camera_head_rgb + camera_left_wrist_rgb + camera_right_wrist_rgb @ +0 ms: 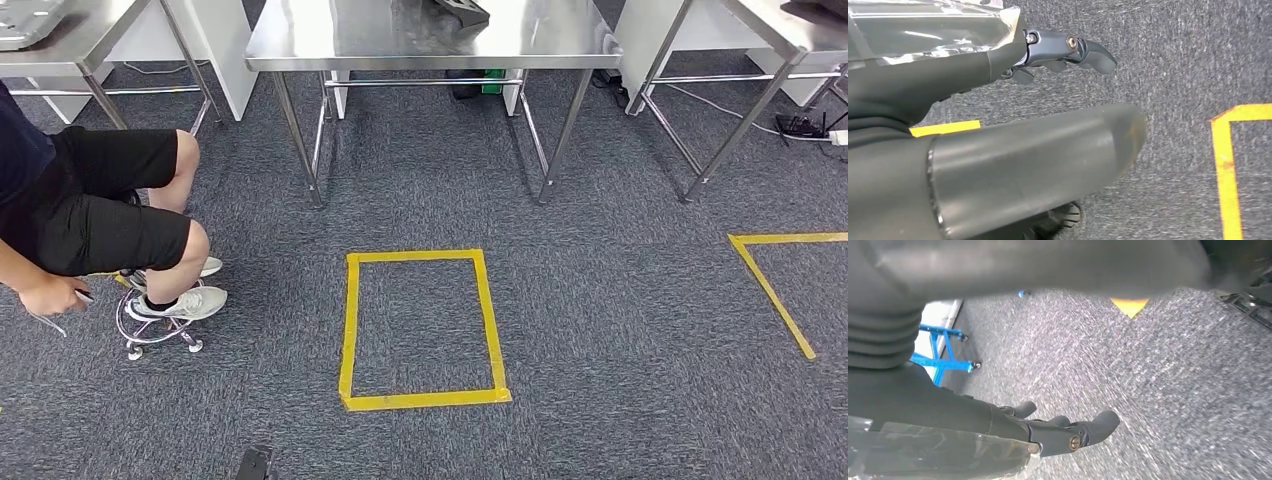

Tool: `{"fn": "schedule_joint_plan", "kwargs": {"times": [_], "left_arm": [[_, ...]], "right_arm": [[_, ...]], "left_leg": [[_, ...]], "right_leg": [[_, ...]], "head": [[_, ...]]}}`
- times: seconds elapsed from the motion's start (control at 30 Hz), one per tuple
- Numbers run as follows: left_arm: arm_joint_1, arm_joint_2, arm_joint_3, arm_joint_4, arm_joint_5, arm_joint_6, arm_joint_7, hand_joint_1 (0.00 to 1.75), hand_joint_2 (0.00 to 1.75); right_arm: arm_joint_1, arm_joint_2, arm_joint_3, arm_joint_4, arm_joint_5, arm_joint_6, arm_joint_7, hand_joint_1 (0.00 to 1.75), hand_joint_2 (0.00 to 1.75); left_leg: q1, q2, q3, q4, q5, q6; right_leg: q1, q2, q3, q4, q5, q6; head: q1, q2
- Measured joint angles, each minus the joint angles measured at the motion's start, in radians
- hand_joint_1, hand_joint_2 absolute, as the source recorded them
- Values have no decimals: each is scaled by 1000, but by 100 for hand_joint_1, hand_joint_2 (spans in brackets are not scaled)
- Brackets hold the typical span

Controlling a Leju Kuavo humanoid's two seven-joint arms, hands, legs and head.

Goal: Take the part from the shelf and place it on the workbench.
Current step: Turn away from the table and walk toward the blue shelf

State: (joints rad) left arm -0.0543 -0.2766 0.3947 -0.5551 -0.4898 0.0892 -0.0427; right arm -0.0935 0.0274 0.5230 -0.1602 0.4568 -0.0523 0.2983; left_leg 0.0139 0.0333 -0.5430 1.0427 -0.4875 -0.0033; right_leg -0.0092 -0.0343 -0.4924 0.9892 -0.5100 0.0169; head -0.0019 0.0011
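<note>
The part is nowhere in these views, and neither is a shelf, so my read is that the task is at its opening, with the robot walking or turning to find the shelf. Both arms hang low over the grey speckled carpet (600, 330). The left hand (1048, 52) holds nothing, its dark fingers (1093, 52) stretched out loosely above the floor. The right hand (1063, 432) is just as empty, fingers (1103, 422) extended and apart.

Ahead and far stands the stainless-steel workbench (400, 45), well beyond the full yellow tape rectangle (420, 325) on the carpet. To the left a seated person (100, 210) perches on a chrome stool (150, 335), feet near the walking path.

To do this step well, I'd say the robot should keep its arms tucked and hands relaxed while it turns, steer wide of the person's stool, and only raise a hand once the shelf is squarely in front.

The count in the head view: 3 steel tables (1 central, 1 far left, 1 far right), 1 full tape rectangle plus 1 partial yellow tape corner (775, 280) on the right, 1 person, 1 stool. The right wrist view adds 1 blue wheeled frame (943, 352).
</note>
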Motion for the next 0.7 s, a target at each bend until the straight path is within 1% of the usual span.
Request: {"fn": "schedule_joint_plan", "kwargs": {"times": [0.03, 0.07, 0.1, 0.13, 0.17, 0.2, 0.27, 0.3, 0.33, 0.37, 0.4, 0.43, 0.47, 0.5, 0.53, 0.57, 0.6, 0.63, 0.67, 0.7], "left_arm": [[-1, -1, 2, 0, 0, 0, 0, 0, 0], [-1, -2, 5, 0, 0, 0, -1, 0, 0], [-1, -3, 7, 0, 0, 1, -1, 0, 0], [-2, -4, 10, 0, 0, 1, -2, 0, 0], [-3, -5, 12, 0, 0, 2, -2, 0, 0], [-4, -6, 14, 0, 0, 2, -3, 0, 0], [-6, -8, 16, 0, 0, 2, -4, 0, 0], [-7, -8, 17, 0, 0, 2, -4, 0, 0], [-6, -9, 18, 1, 0, 4, -5, 0, 0], [-7, -11, 20, 1, 0, 7, -6, 0, 0], [-7, -14, 21, 2, -1, 13, -7, 0, 0], [-9, -19, 22, 2, -6, 23, -9, 0, 0], [-13, -24, 21, 5, -17, 37, -10, 0, 0], [-19, -30, 17, 9, -32, 52, -11, 0, 0], [-28, -34, 9, 16, -51, 68, -11, 0, 0], [-40, -38, -2, 28, -74, 80, -8, 0, 0], [-54, -41, -17, 42, -96, 87, -5, 0, 0], [-69, -44, -36, 59, -119, 88, -2, 0, 0], [-84, -46, -60, 79, -141, 84, 1, 0, 0], [-98, -48, -86, 96, -158, 77, 3, 0, 0]], "right_arm": [[-1, 0, 0, 0, 1, 0, 0, 0, 175], [-3, 0, 0, 0, 1, 0, 0, 0, 175], [-6, 0, 0, 0, 1, -1, 0, 0, 175], [-8, -1, 0, 0, 1, -1, 1, 0, 175], [-10, -3, 0, 0, 1, -1, 1, 0, 175], [-13, -4, -1, 0, 1, -1, 1, 0, 175], [-19, -5, -1, 0, 1, -2, 1, 0, 175], [-24, -6, -1, 0, 2, -2, 1, 0, 175], [-28, -6, -1, 0, 2, -2, 1, 0, 175], [-31, -8, -1, 0, 2, -2, 1, 0, 175], [-32, -10, -2, 0, 2, -2, 1, 0, 175], [-31, -13, -2, 0, 1, -2, -2, 0, 175], [-30, -16, -2, 0, -5, -2, -9, 0, 175], [-29, -19, -3, 0, -14, 0, -17, 0, 175], [-29, -21, -6, 0, -28, 1, -24, 0, 175], [-30, -24, -12, 0, -44, 2, -29, 0, 175], [-29, -27, -20, 0, -63, 3, -29, 0, 175], [-27, -30, -31, 0, -85, 2, -28, 0, 175], [-21, -34, -45, 0, -109, 0, -26, 0, 175], [-14, -38, -60, 0, -133, -3, -22, 0, 175]], "left_leg": [[-3, 2, 6, -17, -1, 7], [-6, -3, 2, -20, 0, 15], [-5, -8, -1, -26, 2, 25], [-5, -13, -4, -31, 6, 35], [-3, -18, -7, -35, 12, 44], [-1, -21, -10, -39, 17, 51], [-3, -29, -19, -39, 24, 57], [-3, -33, -23, -38, 26, 57], [-4, -38, -25, -38, 28, 57], [-4, -45, -26, -38, 31, 55], [-3, -53, -26, -37, 32, 53], [-3, -62, -27, -37, 35, 49], [-5, -71, -29, -35, 37, 45], [-7, -78, -33, -35, 41, 39], [-9, -84, -38, -35, 45, 33], [-9, -90, -41, -36, 49, 26], [-8, -95, -44, -37, 53, 20], [-7, -94, -48, -34, 50, 15], [-6, -86, -58, -15, 36, 10], [-5, -74, -76, 23, 11, 7]], "right_leg": [[4, -5, -3, 2, 1, 6], [5, -10, -4, 2, 2, 12], [6, -13, -6, 3, 2, 18], [5, -10, -13, 11, -3, 24], [4, -3, -28, 38, -19, 25], [3, 7, -50, 82, -43, 25], [2, 21, -110, 214, -97, 22], [2, 22, -131, 264, -112, 24], [1, 23, -138, 285, -113, 29], [0, 24, -126, 265, -99, 36], [-3, 27, -95, 208, -72, 44], [-7, 38, -58, 134, -44, 51], [-8, 50, -28, 67, -23, 53], [-9, 61, -9, 21, -10, 51], [-8, 68, -3, 0, -7, 46], [-5, 67, -5, -4, -6, 39], [-8, 60, -7, -5, -2, 31], [-10, 54, -5, -6, 1, 24], [-13, 46, -3, -8, 5, 15], [-15, 38, -3, -10, 9, 8]], "head": [[0, 0], [1, 0], [2, 0], [2, 0], [3, 0], [3, 0], [4, 0], [4, 0], [4, 0], [4, 0], [4, 0], [4, 0], [4, 0], [3, 0], [3, 0], [2, 0], [2, 0], [2, 0], [1, 0], [-1, 0]]}}
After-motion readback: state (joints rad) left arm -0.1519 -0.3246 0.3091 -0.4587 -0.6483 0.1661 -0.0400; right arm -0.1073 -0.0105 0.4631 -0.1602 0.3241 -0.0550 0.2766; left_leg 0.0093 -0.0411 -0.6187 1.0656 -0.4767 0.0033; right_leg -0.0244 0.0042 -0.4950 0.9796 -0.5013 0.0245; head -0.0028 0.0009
